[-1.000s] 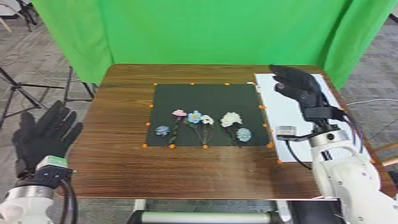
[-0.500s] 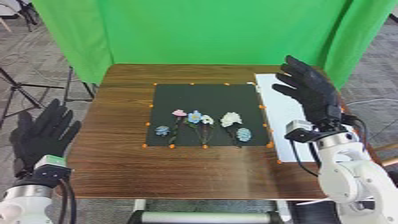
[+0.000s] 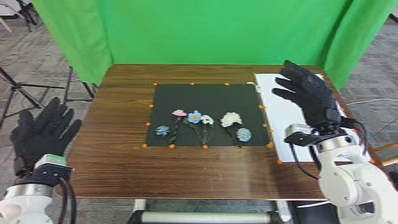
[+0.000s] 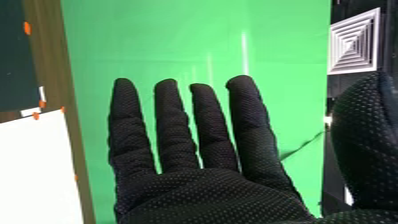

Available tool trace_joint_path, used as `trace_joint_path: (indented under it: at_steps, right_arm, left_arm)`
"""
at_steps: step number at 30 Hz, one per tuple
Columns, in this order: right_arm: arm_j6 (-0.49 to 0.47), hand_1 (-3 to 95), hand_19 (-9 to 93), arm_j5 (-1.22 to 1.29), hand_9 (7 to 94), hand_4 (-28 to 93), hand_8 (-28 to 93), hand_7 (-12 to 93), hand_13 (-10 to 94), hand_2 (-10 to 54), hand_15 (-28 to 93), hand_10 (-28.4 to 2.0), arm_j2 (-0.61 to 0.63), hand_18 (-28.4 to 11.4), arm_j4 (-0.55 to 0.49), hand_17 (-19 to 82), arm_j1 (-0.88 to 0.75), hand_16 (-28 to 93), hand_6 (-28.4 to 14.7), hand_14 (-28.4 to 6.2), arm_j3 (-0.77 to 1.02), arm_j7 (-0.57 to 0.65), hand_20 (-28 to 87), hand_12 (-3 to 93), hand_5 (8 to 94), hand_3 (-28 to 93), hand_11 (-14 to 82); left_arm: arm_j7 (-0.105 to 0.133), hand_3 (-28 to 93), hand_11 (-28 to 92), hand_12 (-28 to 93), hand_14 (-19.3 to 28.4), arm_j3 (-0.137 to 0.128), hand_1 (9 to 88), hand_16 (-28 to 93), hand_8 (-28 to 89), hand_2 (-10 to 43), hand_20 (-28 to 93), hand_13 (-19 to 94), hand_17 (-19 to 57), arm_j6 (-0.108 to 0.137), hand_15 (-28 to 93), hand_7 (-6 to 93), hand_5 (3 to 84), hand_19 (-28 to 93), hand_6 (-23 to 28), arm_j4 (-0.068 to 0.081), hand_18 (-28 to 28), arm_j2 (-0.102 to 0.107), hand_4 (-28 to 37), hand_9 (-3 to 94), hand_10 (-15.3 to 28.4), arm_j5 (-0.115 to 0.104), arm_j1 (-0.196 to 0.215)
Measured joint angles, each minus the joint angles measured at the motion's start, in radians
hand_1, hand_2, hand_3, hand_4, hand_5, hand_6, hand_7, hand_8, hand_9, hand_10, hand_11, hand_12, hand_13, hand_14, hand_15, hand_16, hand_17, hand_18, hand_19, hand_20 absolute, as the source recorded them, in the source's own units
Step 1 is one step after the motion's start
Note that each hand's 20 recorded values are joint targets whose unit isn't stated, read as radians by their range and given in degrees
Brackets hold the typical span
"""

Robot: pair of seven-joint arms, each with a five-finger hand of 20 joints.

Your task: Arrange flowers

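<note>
Above white board, open hand (image 3: 311, 100)

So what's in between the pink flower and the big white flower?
Between the pink flower and the big white flower, the head view shows a light blue flower and a smaller white flower.

White arms (image 3: 345, 179) have black cables (image 3: 73, 200) and dotted black gloves (image 3: 315, 102)

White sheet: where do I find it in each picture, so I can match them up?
Head view: the white sheet lies along the right side of the brown table, partly behind the right hand.
Right wrist view: it lies beside the dark mat, past a thin strip of wood.
Shared landmark: the green curtain beyond the table.
</note>
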Motion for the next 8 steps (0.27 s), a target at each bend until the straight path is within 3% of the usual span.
trace_joint_path:
  at_steps: [8]
  right_arm:
    - [-0.008, 14.0, 31, -0.003, 37.3, -27, -12, 13, 29, 4.5, 13, -11.5, -0.002, -17.7, -0.001, 16, -0.001, 19, -2.9, -13.2, 0.001, 0.002, 22, 10.7, 39.6, 83, 5.0]
  left_arm:
    - [-0.003, 66, 13, 5, 8.8, 0.000, 25.2, -9, -9, 12.4, 8, 14, -6.0, -0.006, 20, 10.5, 32.4, 25, 5.1, 0.000, 10.7, 0.001, -28.3, 23.7, 11.4, 0.002, -0.004]
